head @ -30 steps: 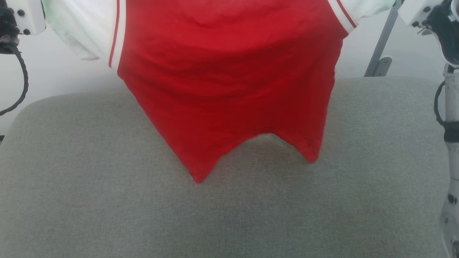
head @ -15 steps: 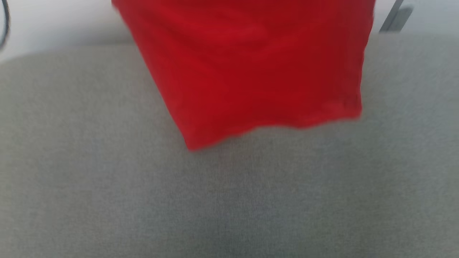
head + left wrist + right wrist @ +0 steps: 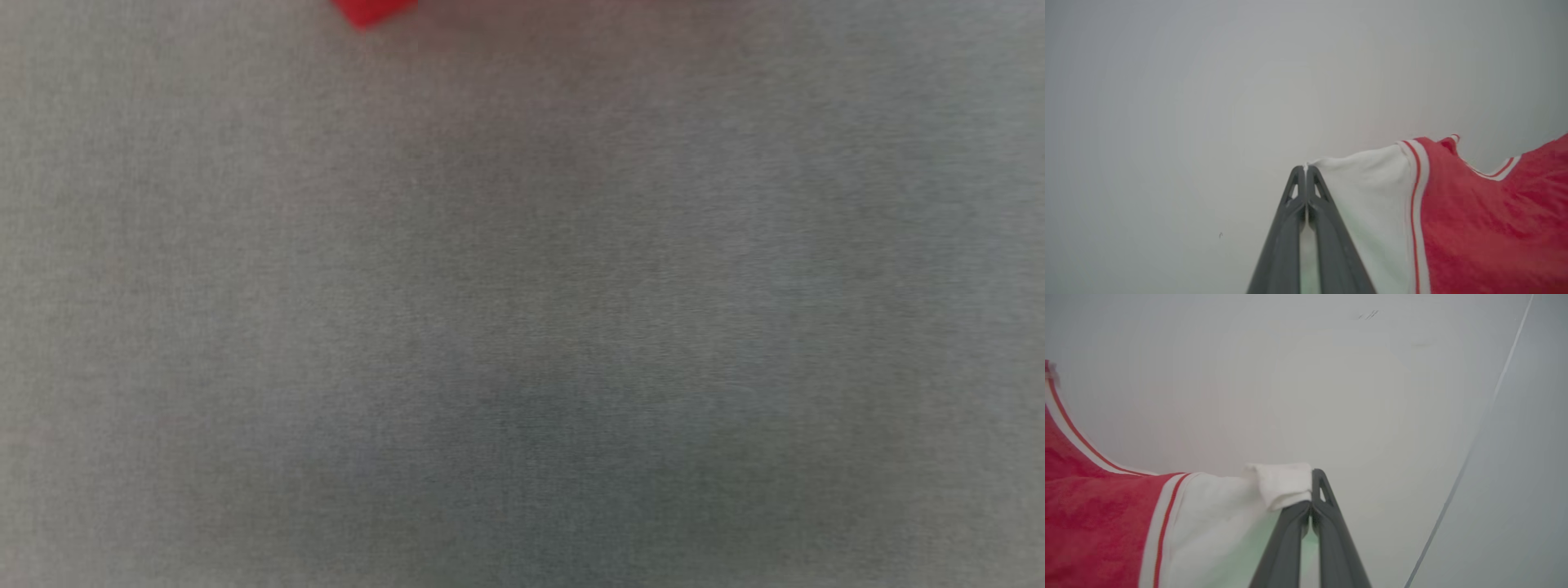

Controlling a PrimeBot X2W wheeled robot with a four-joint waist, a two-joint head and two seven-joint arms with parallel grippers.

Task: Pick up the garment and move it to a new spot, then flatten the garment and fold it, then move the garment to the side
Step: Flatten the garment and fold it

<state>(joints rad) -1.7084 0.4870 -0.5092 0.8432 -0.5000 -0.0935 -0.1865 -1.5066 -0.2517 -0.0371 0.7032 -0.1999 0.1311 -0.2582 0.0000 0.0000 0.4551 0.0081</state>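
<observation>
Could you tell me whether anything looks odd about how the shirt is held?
Nothing serious. The garment hangs between both shut grippers, but the right gripper has its sleeve cuff bunched over one finger, while the left gripper pinches flat cloth.

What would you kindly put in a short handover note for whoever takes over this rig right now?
Left hand: shut on a white sleeve of the red jersey T-shirt.
Right hand: shut on the other white sleeve.
The shirt is lifted and spread between both hands. One red hem corner shows at the head view's top edge, over the grey fabric surface; contact unclear.
Done: pickup.
Left: lay it at the new spot, flatten, fold, move aside.
</observation>
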